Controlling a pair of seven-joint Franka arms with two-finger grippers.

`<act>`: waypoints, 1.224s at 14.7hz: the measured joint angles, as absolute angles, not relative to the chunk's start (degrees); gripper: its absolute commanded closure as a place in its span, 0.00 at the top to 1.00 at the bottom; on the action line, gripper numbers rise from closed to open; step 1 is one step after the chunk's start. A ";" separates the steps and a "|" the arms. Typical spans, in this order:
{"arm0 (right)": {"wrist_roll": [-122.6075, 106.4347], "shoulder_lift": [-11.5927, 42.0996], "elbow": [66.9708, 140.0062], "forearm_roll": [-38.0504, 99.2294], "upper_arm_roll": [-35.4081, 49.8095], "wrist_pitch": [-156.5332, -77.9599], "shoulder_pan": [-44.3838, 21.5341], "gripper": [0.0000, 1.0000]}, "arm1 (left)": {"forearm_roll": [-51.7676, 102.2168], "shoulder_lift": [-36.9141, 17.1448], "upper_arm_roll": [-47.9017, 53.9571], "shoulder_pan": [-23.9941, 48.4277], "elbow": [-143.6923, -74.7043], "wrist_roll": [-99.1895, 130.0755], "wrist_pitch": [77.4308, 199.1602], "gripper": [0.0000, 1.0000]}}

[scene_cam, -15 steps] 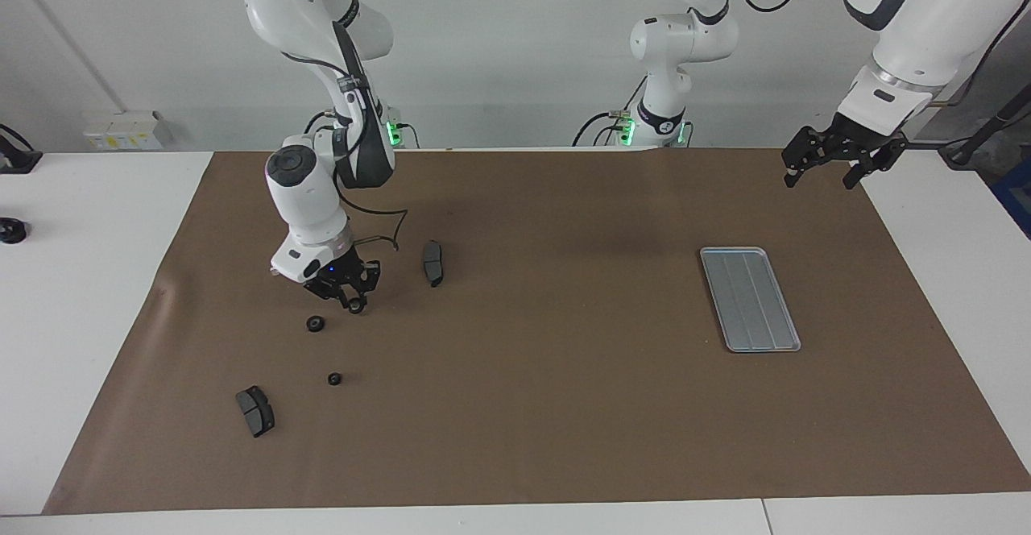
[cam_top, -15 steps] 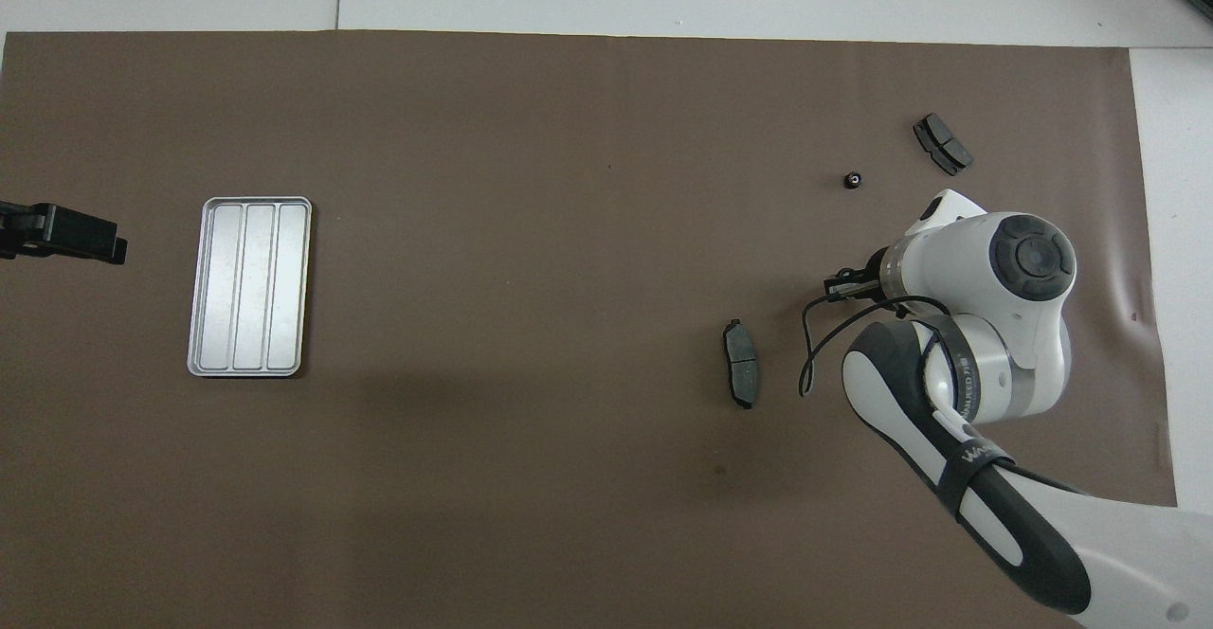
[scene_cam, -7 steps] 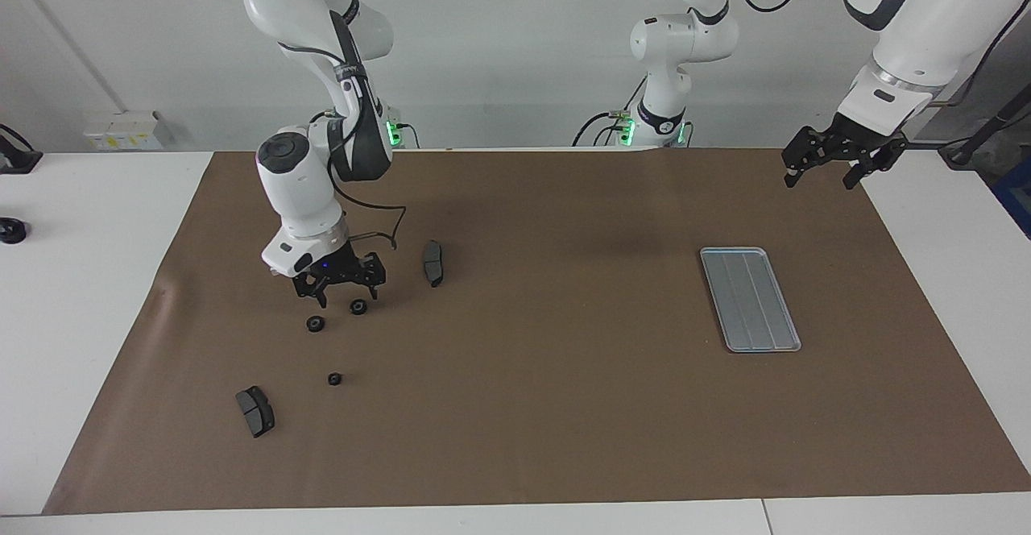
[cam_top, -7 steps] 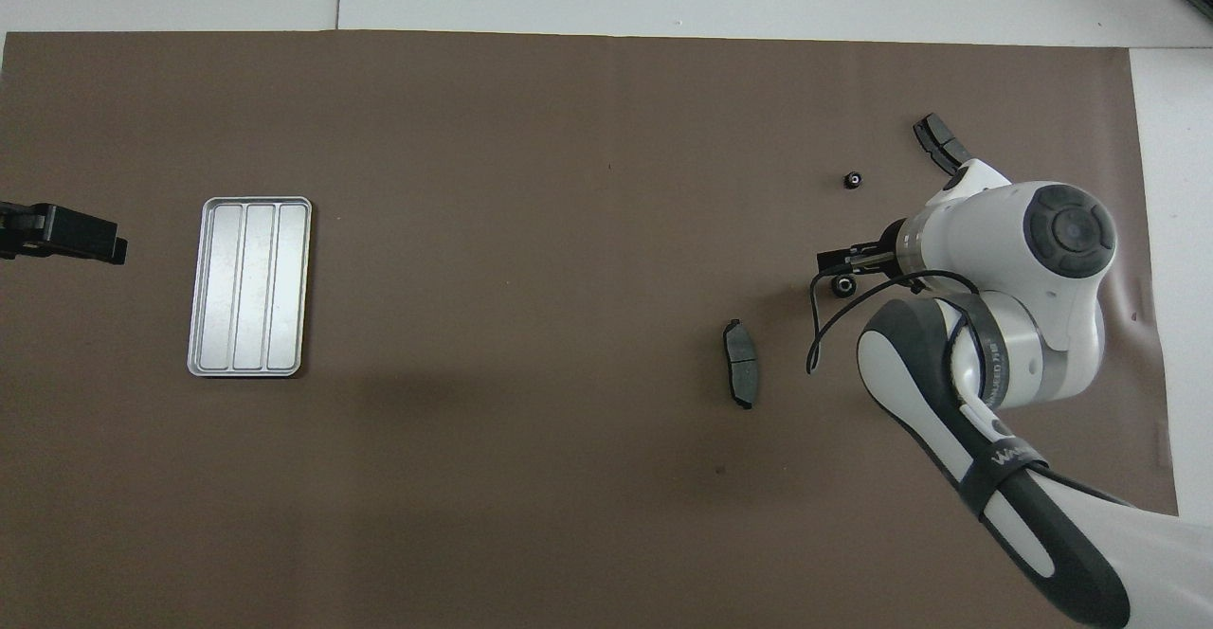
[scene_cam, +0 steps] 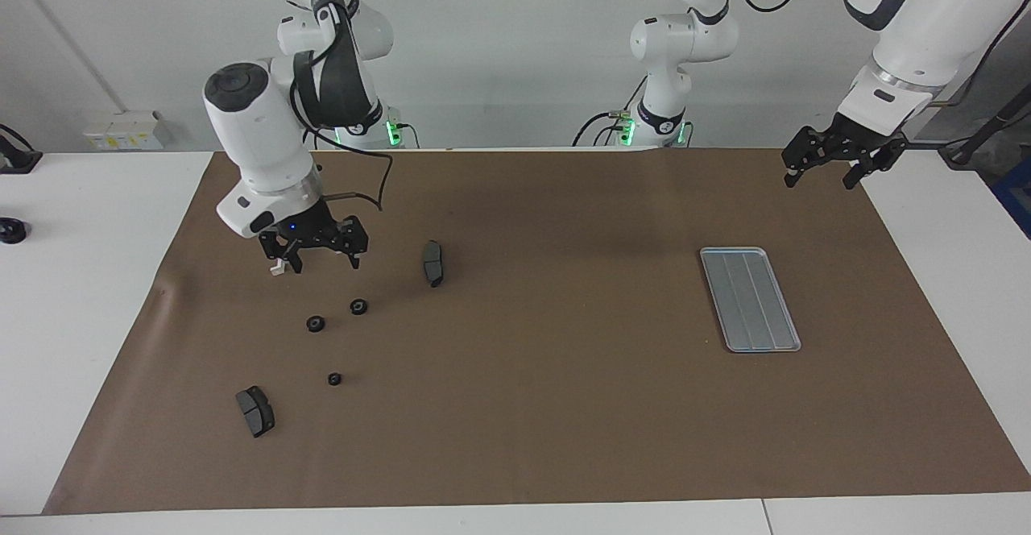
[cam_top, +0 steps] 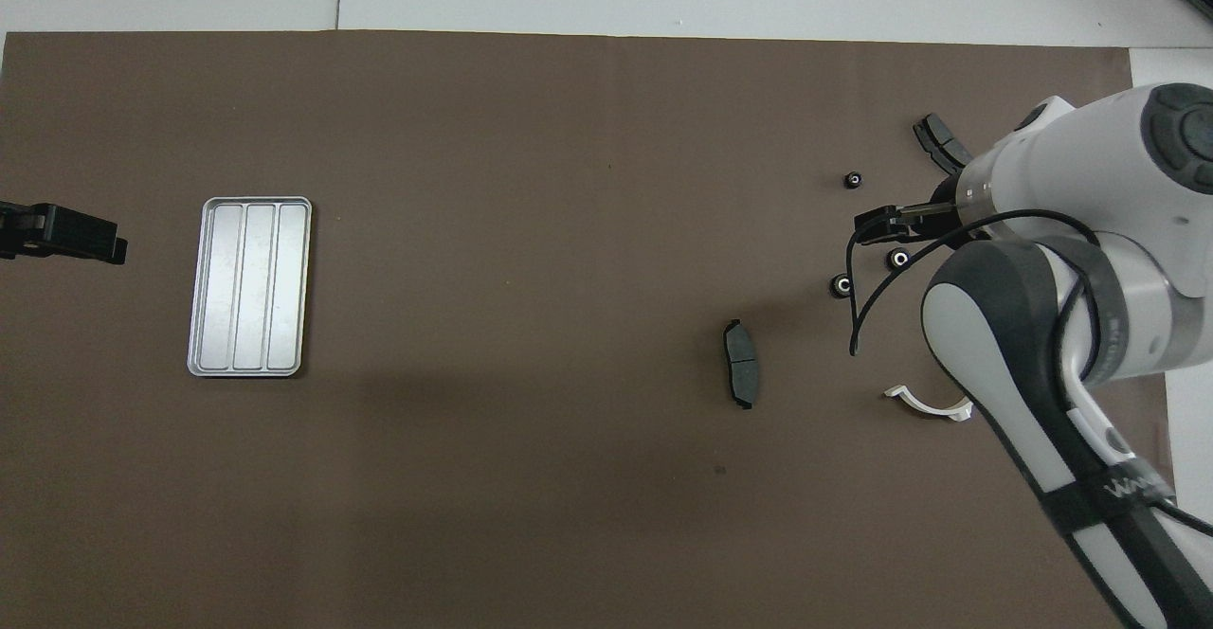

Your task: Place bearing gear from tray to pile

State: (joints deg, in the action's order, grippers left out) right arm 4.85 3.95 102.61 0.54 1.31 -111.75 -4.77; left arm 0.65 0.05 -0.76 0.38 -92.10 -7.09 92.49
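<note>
The silver-grey tray [scene_cam: 750, 299] lies bare at the left arm's end of the mat; it also shows in the overhead view [cam_top: 248, 286]. The pile lies at the right arm's end: three small black gears [scene_cam: 358, 306] [scene_cam: 316, 324] [scene_cam: 334, 379], two dark brake pads [scene_cam: 433, 263] [scene_cam: 255, 411] and a white half-ring bracket [cam_top: 929, 406]. My right gripper [scene_cam: 325, 259] is open and empty, raised over the mat beside the bracket, apart from the nearest gear [cam_top: 840, 285]. My left gripper [scene_cam: 823, 172] is open and empty, waiting over the mat's edge at the left arm's end.
A brown mat [scene_cam: 564, 406] covers the white table. The right arm's wrist and forearm [cam_top: 1061, 326] hide part of the pile in the overhead view. A small black object [scene_cam: 11, 230] sits on the white table past the mat at the right arm's end.
My right gripper opened and let go of a gear on the mat beside the other gears, then rose almost straight up. The left arm has not moved.
</note>
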 measured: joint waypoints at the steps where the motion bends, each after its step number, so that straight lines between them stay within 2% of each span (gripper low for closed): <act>1: 5.35 2.74 101.70 0.54 0.99 -109.44 -4.76 1.00 | 0.65 0.05 -0.76 0.38 -92.10 -7.09 92.49 1.00; 7: 6.86 -0.65 91.02 0.54 -0.07 -91.86 -0.87 1.00 | 0.65 0.06 -0.76 0.38 -92.10 -7.09 92.49 1.00; 12: 6.94 -1.41 90.70 0.53 -0.28 -89.83 -1.07 1.00 | 0.65 0.06 -0.76 0.38 -92.10 -7.09 92.49 1.00; 15: 6.94 -1.41 90.98 0.54 -4.94 -89.81 -5.37 1.00 | 0.65 0.06 -0.76 0.38 -92.10 -7.09 92.49 1.00; 18: 6.93 -1.41 91.04 0.54 -5.85 -89.50 -5.40 1.00 | 0.65 0.06 -0.76 0.38 -92.10 -7.09 92.49 1.00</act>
